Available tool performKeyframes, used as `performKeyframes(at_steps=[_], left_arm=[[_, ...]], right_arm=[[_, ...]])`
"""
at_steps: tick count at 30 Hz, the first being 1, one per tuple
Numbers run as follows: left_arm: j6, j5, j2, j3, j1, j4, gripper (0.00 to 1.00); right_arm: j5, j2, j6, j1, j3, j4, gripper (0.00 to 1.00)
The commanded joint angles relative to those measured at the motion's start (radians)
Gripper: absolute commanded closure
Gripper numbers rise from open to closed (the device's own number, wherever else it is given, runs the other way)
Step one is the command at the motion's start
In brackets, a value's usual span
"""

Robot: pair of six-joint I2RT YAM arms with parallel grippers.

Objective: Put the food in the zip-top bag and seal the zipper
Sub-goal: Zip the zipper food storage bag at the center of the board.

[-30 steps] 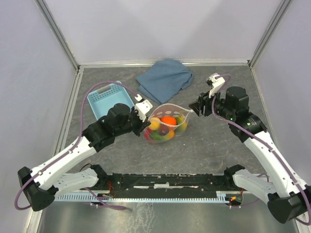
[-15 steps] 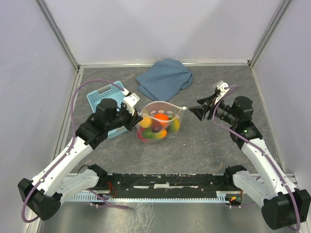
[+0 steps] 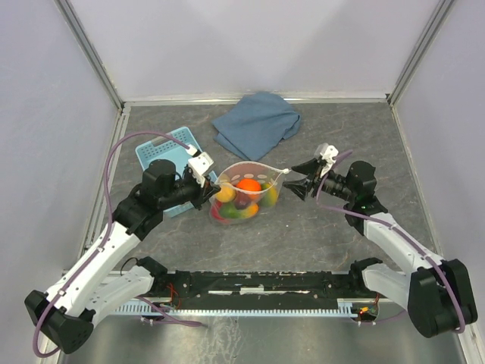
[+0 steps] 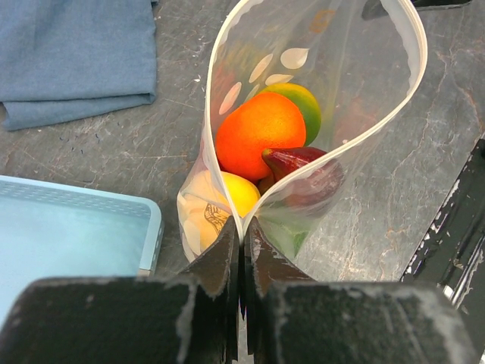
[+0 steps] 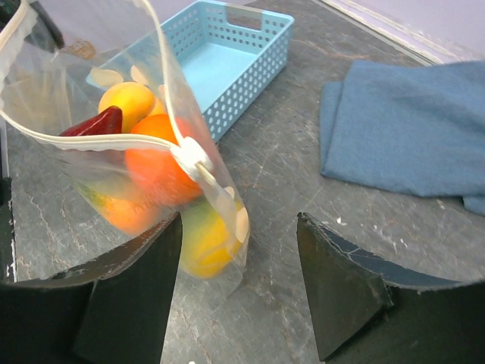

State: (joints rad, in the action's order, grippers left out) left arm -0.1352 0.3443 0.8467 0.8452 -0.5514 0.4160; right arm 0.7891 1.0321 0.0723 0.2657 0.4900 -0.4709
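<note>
Toy fruits (image 3: 246, 187) sit inside the zip-top bag (image 3: 261, 205), which stands mid-table with its mouth gaping and its zipper (image 4: 410, 72) strip unjoined. The left gripper (image 3: 211, 189) is pinched tight on the bag's left rim. The right gripper (image 3: 292, 184) holds its jaws apart just right of the bag's slider end, clasping nothing. A light-blue basket (image 3: 154, 155) lies left of the bag, a folded blue cloth (image 3: 256, 125) farther back.

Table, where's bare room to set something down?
Bare table runs between the bag and the front rail, and again right of the cloth toward the far right corner. The middle is crowded: basket, bag, left arm and right arm meet there.
</note>
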Motion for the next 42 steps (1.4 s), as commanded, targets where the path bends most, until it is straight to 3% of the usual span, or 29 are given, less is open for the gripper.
performKeyframes(at_steps=[1,11,17,22,28,39,42], left_arm=[[-0.061,0.039,-0.032,-0.001,0.003,-0.069,0.97],[-0.078,0.046,-0.048,-0.002,0.005,-0.059,0.97],[-0.083,0.039,-0.065,-0.009,0.008,-0.059,0.97],[-0.079,0.027,-0.068,-0.011,0.016,-0.064,0.97],[-0.054,-0.024,-0.071,-0.015,0.037,-0.077,0.97],[0.058,-0.24,-0.048,-0.034,0.095,-0.1,0.97],[0.066,-0.239,-0.033,-0.035,0.095,-0.1,0.91]], right_arm=[[0.047,0.033,-0.096,0.068,0.052,-0.107,0.3],[0.077,0.136,-0.168,0.108,0.085,-0.163,0.3],[0.122,0.159,-0.185,0.107,0.108,-0.156,0.36],[0.184,0.151,-0.186,0.107,0.135,-0.101,0.63],[0.138,0.092,-0.244,0.104,0.121,0.015,0.97],[0.028,-0.039,-0.256,0.099,0.117,0.178,0.98],[0.006,-0.026,-0.24,0.1,0.14,0.218,0.98]])
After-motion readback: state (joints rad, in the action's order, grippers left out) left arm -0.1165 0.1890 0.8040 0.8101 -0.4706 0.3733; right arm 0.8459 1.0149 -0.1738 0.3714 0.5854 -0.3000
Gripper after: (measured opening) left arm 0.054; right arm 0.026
